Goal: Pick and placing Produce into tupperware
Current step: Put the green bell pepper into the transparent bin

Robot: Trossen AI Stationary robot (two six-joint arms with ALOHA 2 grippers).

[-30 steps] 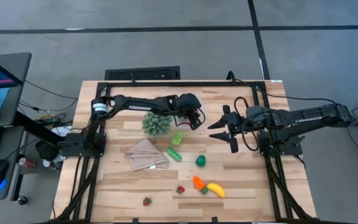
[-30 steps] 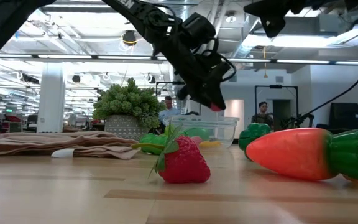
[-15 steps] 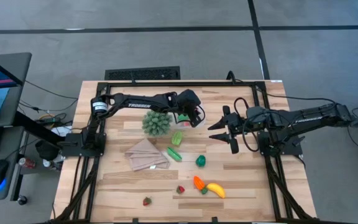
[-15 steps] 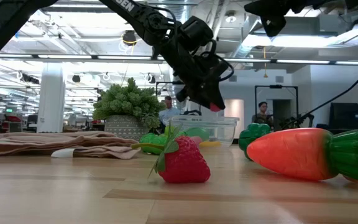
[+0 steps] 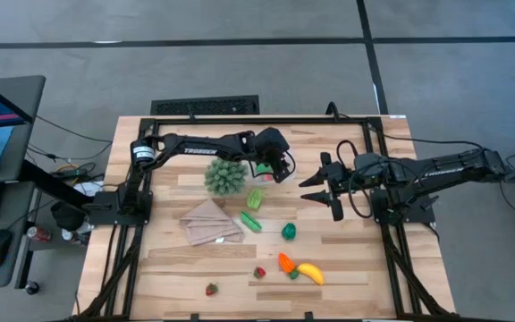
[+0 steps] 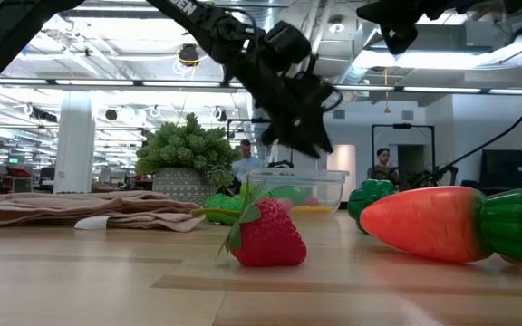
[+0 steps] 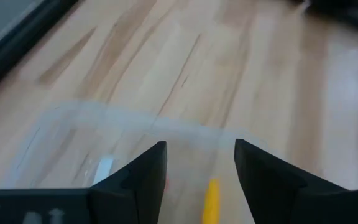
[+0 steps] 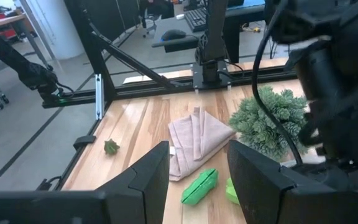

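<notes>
The clear tupperware [image 5: 269, 172] [image 6: 297, 185] stands on the table right of the spiky green ball [image 5: 225, 177]. My left gripper [image 5: 282, 167] [image 6: 314, 143] [image 7: 199, 167] hangs open just above it. Inside lie a small red strawberry [image 6: 312, 201] and a yellow piece [image 7: 211, 198]. On the table lie two green pods [image 5: 255, 197] [image 5: 250, 221], a green pepper [image 5: 288, 231], the carrot [image 5: 284, 263], the banana [image 5: 310, 273] and two strawberries [image 5: 259, 272] [image 5: 211, 289]. My right gripper [image 5: 315, 188] [image 8: 197, 180] waits open right of the tupperware, above the table.
The tan folded cloth [image 5: 208, 222] lies near the ball, toward the table's near-left. Black frame rails [image 5: 266, 119] run along the far edge and both sides. Bare wood shows between the pepper and my right arm's base [image 5: 401, 210]. People stand in the room behind the table [image 6: 383, 167].
My left gripper has let go of the red strawberry that it held over the tupperware. The strawberry has fallen in and now lies on the container's floor. The gripper has stayed above the rim, and the right arm has kept still.
</notes>
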